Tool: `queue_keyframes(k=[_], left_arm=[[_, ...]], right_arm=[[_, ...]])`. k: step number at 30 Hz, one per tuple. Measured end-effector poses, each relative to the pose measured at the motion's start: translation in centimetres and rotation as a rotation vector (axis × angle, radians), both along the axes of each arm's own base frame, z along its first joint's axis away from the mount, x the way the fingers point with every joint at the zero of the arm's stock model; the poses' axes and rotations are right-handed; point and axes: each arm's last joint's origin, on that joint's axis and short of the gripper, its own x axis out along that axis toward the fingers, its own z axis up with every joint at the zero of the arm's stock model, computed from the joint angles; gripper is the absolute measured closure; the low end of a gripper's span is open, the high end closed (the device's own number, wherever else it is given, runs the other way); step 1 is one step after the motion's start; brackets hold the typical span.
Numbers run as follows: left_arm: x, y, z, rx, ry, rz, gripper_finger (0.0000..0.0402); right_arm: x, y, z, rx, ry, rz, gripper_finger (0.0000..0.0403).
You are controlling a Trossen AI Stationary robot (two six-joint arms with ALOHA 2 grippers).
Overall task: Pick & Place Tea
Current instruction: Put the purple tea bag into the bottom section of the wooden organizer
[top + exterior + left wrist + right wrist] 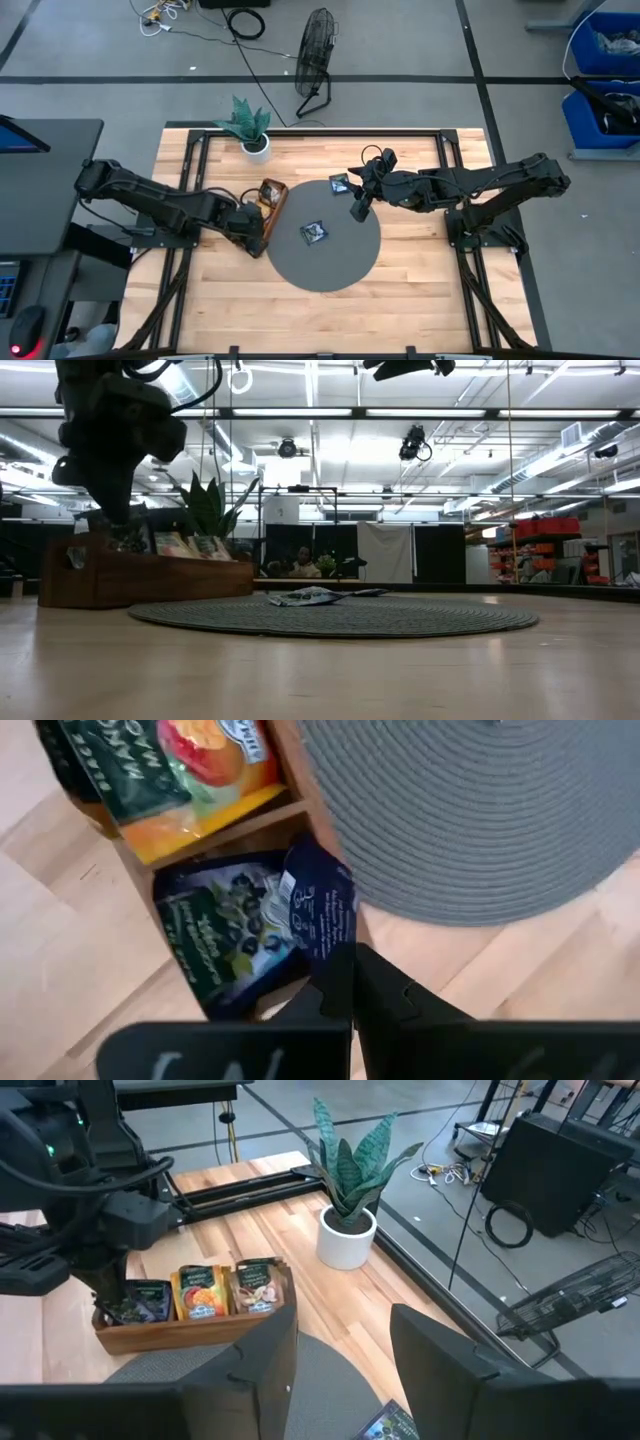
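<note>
A long wooden tray sits at the left edge of the round grey mat. My left gripper is shut on a dark blue tea sachet over the tray's near end compartment, where another dark blue sachet stands. A yellow-orange sachet stands in the neighbouring compartment. Two dark sachets lie flat on the mat. My right gripper hangs open above the mat's far right part, with nothing between its fingers. My left gripper pinches the dark blue sachet by its upper edge between its two fingers. The fingers come from above, pointing steeply down. The sachet hangs upright below them, its lower part down in the tray's end compartment beside the other dark sachet.
A potted plant stands at the far edge, behind the tray. The tray holds sachets upright in three compartments. Bare wooden tabletop lies near the front edge. A fan and cables lie on the floor beyond.
</note>
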Motion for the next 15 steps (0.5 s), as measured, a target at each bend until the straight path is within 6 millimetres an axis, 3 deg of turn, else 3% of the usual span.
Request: queue_keyframes(k=[15], left_arm=[[-0.9, 0.3, -1.2, -0.001, 0.074, 0.053, 0.0399]], right_arm=[[0.0, 0.0, 0.0, -0.001, 0.000, -0.002, 0.0234]])
